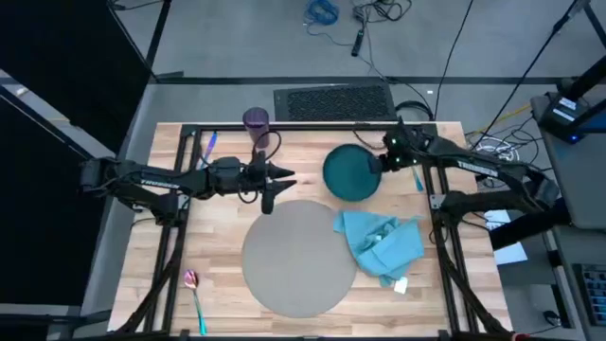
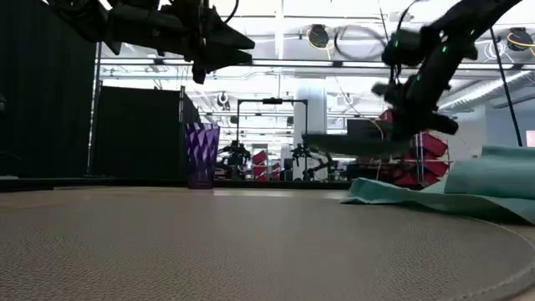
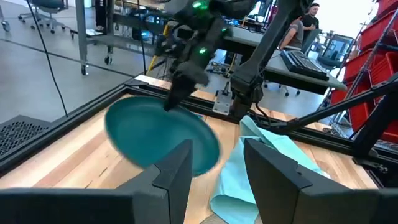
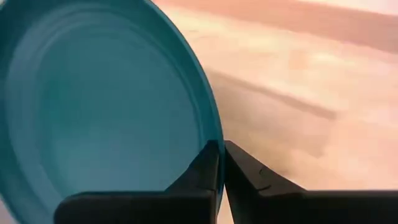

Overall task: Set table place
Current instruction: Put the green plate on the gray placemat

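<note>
A teal plate hangs above the table's far middle, held by my right gripper, which is shut on it. In the low view the plate is clear of the wood. My left gripper hovers open, left of the plate and above the far edge of the round grey mat; nothing is between its fingers. A light blue napkin lies crumpled, partly on the mat's right edge. A purple cup stands upright at the far edge. My right gripper pinches the plate's rim between its two fingers, on the plate's far right side. The fingers come from the table's right, slanting down. The plate hangs lifted clear of the table, roughly level.
A pink-bowled, green-handled spoon lies near the left front corner. A blue utensil lies at the far left, another under the right arm. A black frame edges the table. A black floor grate lies beyond the far edge.
</note>
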### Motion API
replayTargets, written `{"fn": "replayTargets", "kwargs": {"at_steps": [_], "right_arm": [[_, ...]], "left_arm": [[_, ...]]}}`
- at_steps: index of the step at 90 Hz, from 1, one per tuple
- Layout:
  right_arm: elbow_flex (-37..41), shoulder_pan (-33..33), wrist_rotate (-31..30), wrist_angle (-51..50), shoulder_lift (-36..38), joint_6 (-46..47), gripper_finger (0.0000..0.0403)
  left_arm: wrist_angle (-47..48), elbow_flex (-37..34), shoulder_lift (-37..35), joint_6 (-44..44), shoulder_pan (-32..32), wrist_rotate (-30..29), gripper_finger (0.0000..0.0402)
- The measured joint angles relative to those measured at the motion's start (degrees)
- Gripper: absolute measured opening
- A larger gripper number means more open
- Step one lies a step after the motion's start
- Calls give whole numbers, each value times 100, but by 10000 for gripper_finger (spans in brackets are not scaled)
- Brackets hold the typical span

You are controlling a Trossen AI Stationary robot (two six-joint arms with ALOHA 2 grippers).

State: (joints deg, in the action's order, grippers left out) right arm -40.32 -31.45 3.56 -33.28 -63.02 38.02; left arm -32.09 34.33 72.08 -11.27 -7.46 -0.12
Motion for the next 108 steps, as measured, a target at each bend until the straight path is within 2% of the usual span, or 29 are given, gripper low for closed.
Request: {"fn": "replayTargets", "kwargs": {"at_steps": [12, 26, 32, 41, 58, 77, 93, 108], "right_arm": [[0, 1178, -394, 125, -67, 576, 0], [-2, 2477, -385, 1232, -424, 1081, 0], [-86, 2870, -387, 1657, -681, 1208, 0], [-431, 3322, -487, 1755, -1240, 1238, 0], [-1318, 3765, -495, 1639, -2545, 1077, 0], [-2371, 4047, -341, 1022, -3721, 928, 0], [-2916, 4301, -74, 952, -4286, 936, 0], [-3056, 4523, -22, 846, -4414, 1244, 0]], "left_arm": [[0, 0, -1, 0, 1, 0, 130], [-1, 0, -3, 7, 0, 38, 130], [44, 0, -77, 9, 0, 209, 130], [76, 2, -255, 11, 0, 434, 130], [770, 4, -829, 144, 93, 481, 130], [1169, 4, -1262, 322, 312, 439, 130], [1224, 4, -1313, 426, 378, 433, 130], [1215, 4, -1315, 427, 376, 417, 130]]}}
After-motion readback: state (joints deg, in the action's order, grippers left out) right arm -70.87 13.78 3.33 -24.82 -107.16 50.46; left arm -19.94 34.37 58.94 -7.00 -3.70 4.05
